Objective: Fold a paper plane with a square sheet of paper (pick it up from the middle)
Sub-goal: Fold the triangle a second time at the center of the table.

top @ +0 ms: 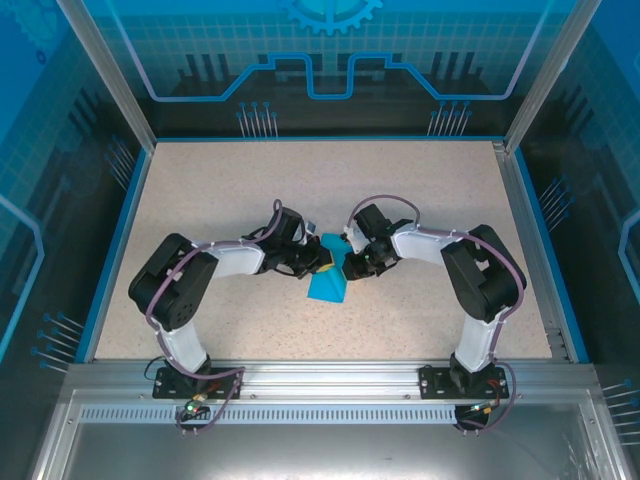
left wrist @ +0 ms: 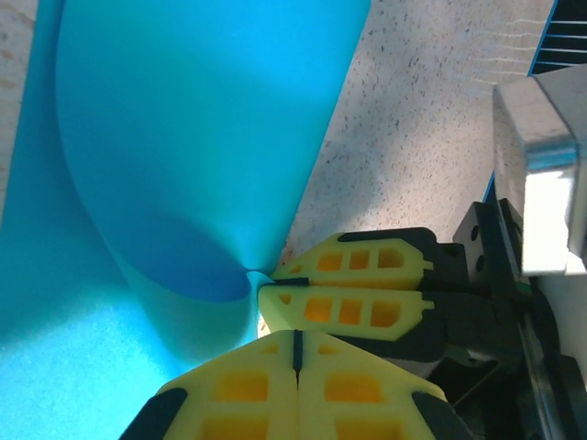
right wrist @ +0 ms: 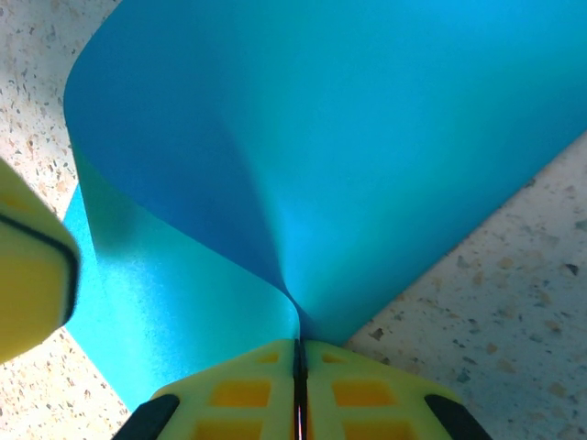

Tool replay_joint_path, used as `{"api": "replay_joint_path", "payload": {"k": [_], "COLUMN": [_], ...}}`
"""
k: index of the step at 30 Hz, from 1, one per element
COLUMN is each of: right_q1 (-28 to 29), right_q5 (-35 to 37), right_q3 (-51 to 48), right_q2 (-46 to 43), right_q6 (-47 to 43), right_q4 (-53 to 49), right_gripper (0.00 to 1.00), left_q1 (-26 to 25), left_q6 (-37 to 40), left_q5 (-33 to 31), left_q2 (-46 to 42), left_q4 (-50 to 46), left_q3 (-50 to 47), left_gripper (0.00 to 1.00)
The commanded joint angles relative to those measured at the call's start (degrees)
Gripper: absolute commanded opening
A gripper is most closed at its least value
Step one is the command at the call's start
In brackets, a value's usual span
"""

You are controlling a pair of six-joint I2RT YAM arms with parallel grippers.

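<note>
Pinching the curled square sheet of paper at its tips, the right gripper is holding the bend; the left gripper, pressed together alongside, should be flattening it slowly, edges aligned.

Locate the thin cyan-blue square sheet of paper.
In the top view, the cyan-blue square sheet of paper sits mid-table between the two wrists, curled over. The right gripper pinches it where it bends, and the left gripper is shut beside it.
</note>
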Motion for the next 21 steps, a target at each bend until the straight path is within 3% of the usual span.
{"api": "replay_joint_path", "payload": {"k": [1,21], "right_q1": [0.0,0.1], "right_q5": [1.0,-0.2], "right_q3": [0.4,1.1], "right_q2": [2.0,1.7], "right_q6": [-0.5,1.0], "right_q4": [-1.5,-0.8], "right_gripper": [0.1,0.12], "left_q1": [0.0,0.1], "left_q6": [-0.2,2.2], "left_q5": [0.5,-3.1], "left_q2": [1.6,6.4], "left_q4": [0.9,0.0], "left_q3": [-0.9,-3.3], "left_gripper": [0.0,0.0]}}
